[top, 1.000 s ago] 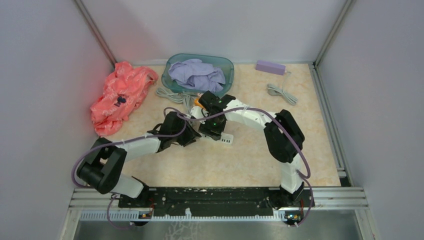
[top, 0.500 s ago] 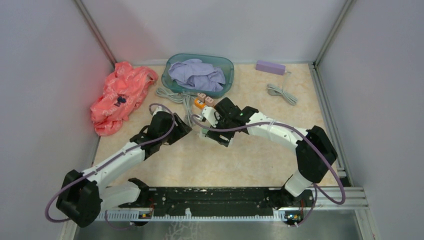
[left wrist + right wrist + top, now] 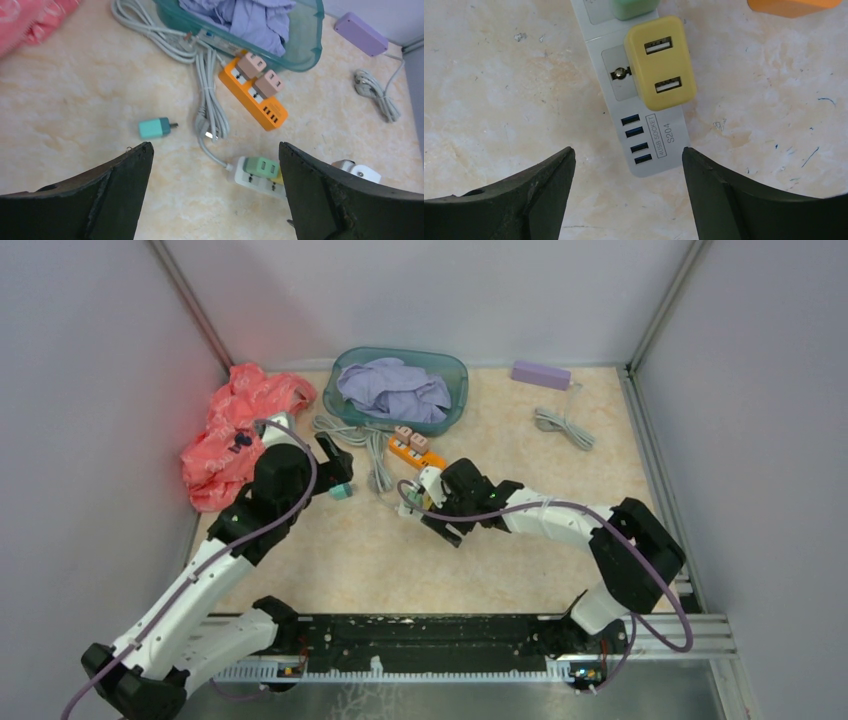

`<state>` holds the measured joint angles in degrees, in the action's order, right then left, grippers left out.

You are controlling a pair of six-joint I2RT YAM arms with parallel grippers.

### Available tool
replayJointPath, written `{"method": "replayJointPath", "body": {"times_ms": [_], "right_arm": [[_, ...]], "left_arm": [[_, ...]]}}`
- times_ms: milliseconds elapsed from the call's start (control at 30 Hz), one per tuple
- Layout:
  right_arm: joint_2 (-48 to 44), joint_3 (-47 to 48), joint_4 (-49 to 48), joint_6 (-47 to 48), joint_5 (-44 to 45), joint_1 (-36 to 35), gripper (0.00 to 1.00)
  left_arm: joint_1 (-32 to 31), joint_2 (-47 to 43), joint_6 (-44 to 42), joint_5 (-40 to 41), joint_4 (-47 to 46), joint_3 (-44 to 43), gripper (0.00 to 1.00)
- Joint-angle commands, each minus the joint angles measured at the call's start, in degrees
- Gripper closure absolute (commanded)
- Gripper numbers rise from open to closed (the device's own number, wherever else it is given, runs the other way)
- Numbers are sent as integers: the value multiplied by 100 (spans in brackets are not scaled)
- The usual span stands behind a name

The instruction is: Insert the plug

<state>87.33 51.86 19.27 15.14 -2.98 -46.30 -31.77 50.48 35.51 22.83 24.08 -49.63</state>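
The left arm has drawn back from the white power strip [image 3: 651, 135] both arms were crowded over a second ago, swinging well away to its own side while the right one stays low over the strip. Now the left gripper [image 3: 214, 152] hangs with its jaws spread wide and nothing between them; a loose teal plug [image 3: 155, 128] lies on the table just ahead of the finger on the left of the wrist view. Farther ahead, past the gap, an orange power strip [image 3: 255, 102] carries two pink plugs [image 3: 260, 74]. The right gripper [image 3: 627, 155] is also parted and holds nothing, its jaws straddling the USB end of the white strip without touching it. Just ahead of that gap the yellow plug [image 3: 660, 62] sits in the strip's socket, apparently pushed fully home, though from straight above its depth is hard to judge. A green plug [image 3: 634, 7] occupies the next socket beyond it.
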Motion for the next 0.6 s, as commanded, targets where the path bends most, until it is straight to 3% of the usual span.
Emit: {"method": "replayJointPath", "body": {"times_ms": [0,100,267,567], "right_arm": [[-10,-92,-782,-202,196,75,22],[90,-184,-948,-253,330,115,23],[246,-268,-1145,-319,398,157,31],[617,2,-1403,-327,449,154,56]], "left_arm": [[-14,-220,-1393,731,-78,-307,0],[-14,-327,-1990,961,-475,-257,0],[35,-530,-2141,1069,-809,195,0],[156,-708,-2171,1076,-732,371,0]]}}
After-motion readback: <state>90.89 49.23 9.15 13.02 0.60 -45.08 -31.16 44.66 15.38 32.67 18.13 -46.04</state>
